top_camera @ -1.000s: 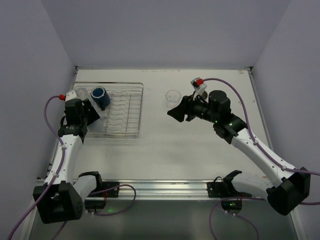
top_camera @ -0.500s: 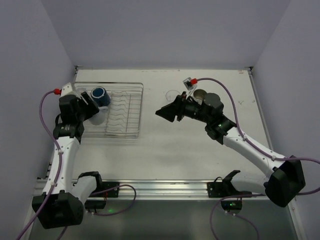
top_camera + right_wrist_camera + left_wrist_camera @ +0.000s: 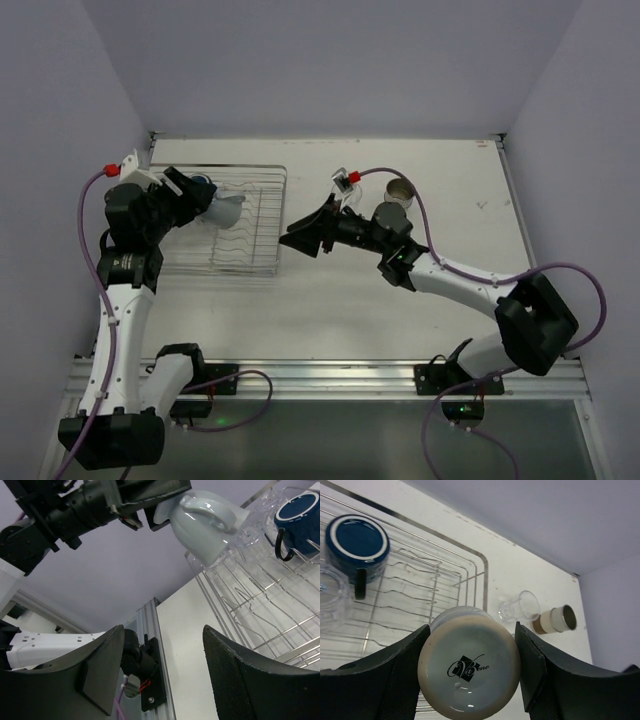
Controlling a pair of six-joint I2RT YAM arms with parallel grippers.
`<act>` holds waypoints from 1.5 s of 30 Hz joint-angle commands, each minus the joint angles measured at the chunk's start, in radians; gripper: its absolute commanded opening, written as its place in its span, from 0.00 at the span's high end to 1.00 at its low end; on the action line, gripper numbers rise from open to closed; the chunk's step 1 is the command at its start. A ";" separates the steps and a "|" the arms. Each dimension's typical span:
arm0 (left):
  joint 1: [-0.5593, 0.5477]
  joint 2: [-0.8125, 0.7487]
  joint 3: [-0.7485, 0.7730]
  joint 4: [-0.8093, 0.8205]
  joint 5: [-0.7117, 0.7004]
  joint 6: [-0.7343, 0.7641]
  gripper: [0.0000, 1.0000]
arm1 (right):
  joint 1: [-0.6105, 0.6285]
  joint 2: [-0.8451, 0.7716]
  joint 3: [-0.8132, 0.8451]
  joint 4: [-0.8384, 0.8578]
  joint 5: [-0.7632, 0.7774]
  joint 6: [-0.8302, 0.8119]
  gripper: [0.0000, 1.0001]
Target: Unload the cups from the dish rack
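My left gripper (image 3: 203, 198) is shut on a pale blue cup (image 3: 469, 666) and holds it tilted above the silver wire dish rack (image 3: 256, 228); the cup also shows in the right wrist view (image 3: 205, 522). A dark blue mug (image 3: 357, 543) and a clear tumbler (image 3: 332, 598) sit at the rack's (image 3: 479, 577) far left end. My right gripper (image 3: 301, 235) is open and empty just right of the rack, facing it. A clear cup (image 3: 519, 608) and a brown-tan cup (image 3: 398, 190) are on the table to the right of the rack.
The right arm stretches across the table's middle, over the clear cup's spot in the top view. The left wall runs close beside the rack. An aluminium rail (image 3: 330, 375) lines the near edge.
My left gripper has lifted the pale blue cup up off the rack. The right arm has swung left from the clear cup to the rack's right edge.
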 commanded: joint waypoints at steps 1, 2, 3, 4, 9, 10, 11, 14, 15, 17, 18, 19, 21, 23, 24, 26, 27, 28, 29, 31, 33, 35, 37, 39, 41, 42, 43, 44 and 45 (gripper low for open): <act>-0.028 -0.026 0.047 0.104 0.153 -0.108 1.00 | 0.010 0.076 0.047 0.214 0.024 0.018 0.33; -0.033 -0.029 0.044 0.116 0.162 -0.119 1.00 | 0.011 0.121 0.057 0.229 0.012 0.021 0.33; -0.042 -0.034 0.035 0.124 0.179 -0.130 1.00 | 0.016 0.142 0.073 0.239 0.010 0.019 0.32; -0.057 -0.041 0.030 0.136 0.187 -0.151 1.00 | 0.019 0.162 0.099 0.247 0.009 0.018 0.31; -0.120 -0.061 0.010 0.164 0.207 -0.205 1.00 | 0.033 0.254 0.131 0.305 0.018 0.028 0.30; -0.139 -0.064 0.007 0.175 0.212 -0.213 1.00 | 0.036 0.261 0.134 0.319 0.020 0.031 0.30; -0.147 -0.068 0.000 0.179 0.215 -0.221 1.00 | 0.036 0.265 0.134 0.328 0.021 0.033 0.30; -0.176 -0.075 -0.022 0.196 0.213 -0.242 1.00 | 0.039 0.268 0.140 0.348 0.029 0.030 0.31; -0.183 -0.078 -0.027 0.198 0.213 -0.253 1.00 | 0.040 0.268 0.146 0.348 0.027 0.028 0.31; -0.199 -0.083 -0.040 0.210 0.215 -0.262 1.00 | 0.040 0.273 0.166 0.350 0.015 0.028 0.31; -0.206 -0.087 -0.045 0.213 0.215 -0.271 1.00 | 0.042 0.273 0.176 0.362 0.012 0.028 0.32; -0.209 -0.091 -0.048 0.218 0.213 -0.274 1.00 | 0.043 0.275 0.180 0.367 0.007 0.030 0.32; -0.216 -0.101 -0.063 0.225 0.215 -0.294 1.00 | 0.045 0.279 0.191 0.373 0.001 0.031 0.33; -0.226 -0.109 -0.088 0.251 0.219 -0.316 1.00 | 0.046 0.293 0.199 0.400 -0.006 0.056 0.37; -0.232 -0.117 -0.099 0.262 0.224 -0.342 1.00 | 0.046 0.297 0.197 0.423 -0.008 0.073 0.38; -0.249 -0.127 -0.132 0.308 0.230 -0.375 1.00 | 0.048 0.316 0.194 0.500 -0.017 0.132 0.42; -0.257 -0.137 -0.145 0.328 0.236 -0.406 1.00 | 0.048 0.322 0.188 0.563 -0.019 0.158 0.44; -0.260 -0.141 -0.154 0.366 0.236 -0.417 1.00 | 0.048 0.327 0.185 0.592 -0.020 0.180 0.47; -0.266 -0.144 -0.169 0.379 0.236 -0.428 1.00 | 0.048 0.330 0.182 0.615 -0.020 0.215 0.49; -0.280 -0.150 -0.180 0.393 0.235 -0.442 1.00 | 0.048 0.319 0.160 0.670 -0.010 0.237 0.58; -0.301 -0.153 -0.186 0.393 0.226 -0.440 1.00 | 0.048 0.284 0.128 0.704 0.000 0.252 0.73; -0.303 -0.155 -0.200 0.394 0.232 -0.432 0.87 | 0.048 0.253 0.107 0.712 0.000 0.252 0.83; -0.303 -0.150 -0.205 0.393 0.244 -0.417 0.70 | 0.048 0.200 0.064 0.718 0.004 0.245 1.00; -0.305 -0.143 -0.200 0.383 0.258 -0.383 0.40 | 0.048 0.141 0.016 0.710 0.009 0.235 1.00; -0.303 -0.147 -0.186 0.374 0.246 -0.344 0.23 | 0.046 0.103 -0.023 0.697 0.010 0.222 1.00; -0.305 -0.152 -0.180 0.359 0.236 -0.330 0.18 | 0.046 0.066 -0.036 0.669 0.012 0.216 1.00; -0.303 -0.153 -0.165 0.350 0.229 -0.316 0.10 | 0.046 0.046 -0.047 0.645 0.015 0.194 1.00; -0.303 -0.157 -0.154 0.348 0.215 -0.276 0.06 | 0.045 0.026 -0.065 0.579 0.017 0.180 1.00; -0.305 -0.157 -0.130 0.295 0.207 -0.255 0.03 | 0.043 -0.013 -0.073 0.541 0.027 0.150 1.00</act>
